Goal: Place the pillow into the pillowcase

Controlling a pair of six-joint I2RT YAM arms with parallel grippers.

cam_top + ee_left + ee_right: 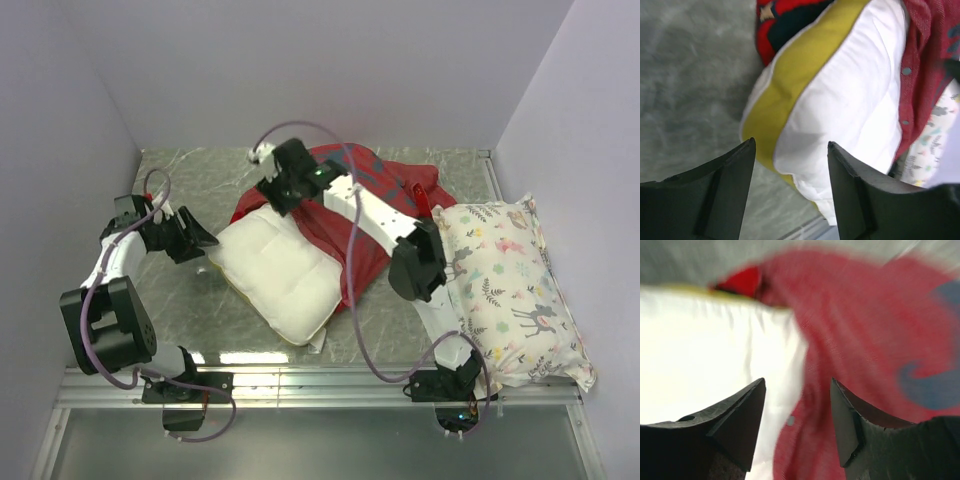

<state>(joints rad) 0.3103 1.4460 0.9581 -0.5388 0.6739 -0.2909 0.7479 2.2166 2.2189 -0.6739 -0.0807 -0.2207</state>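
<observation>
Half the pillow (280, 272) lies bare on the surface (190, 305), its far end under the pillowcase (345, 215).
Both tools are spread, holding nothing. Pinch the thin red hem with your right tool (797, 383) and draw it over the plump quilted white, left tool (790, 146) bracing the yellow-edged corner.

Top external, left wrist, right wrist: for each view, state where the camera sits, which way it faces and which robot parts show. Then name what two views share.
Top external: above and behind the bases, looking down on the table; left arm and right arm show.
Left wrist: on the left arm, facing the pillow and its yellow strip; open fingers show.
Right wrist: on the right arm, facing where pillow meets pillowcase, blurred; open fingers show.
Shared: both wrist views show pillow and pillowcase.
</observation>
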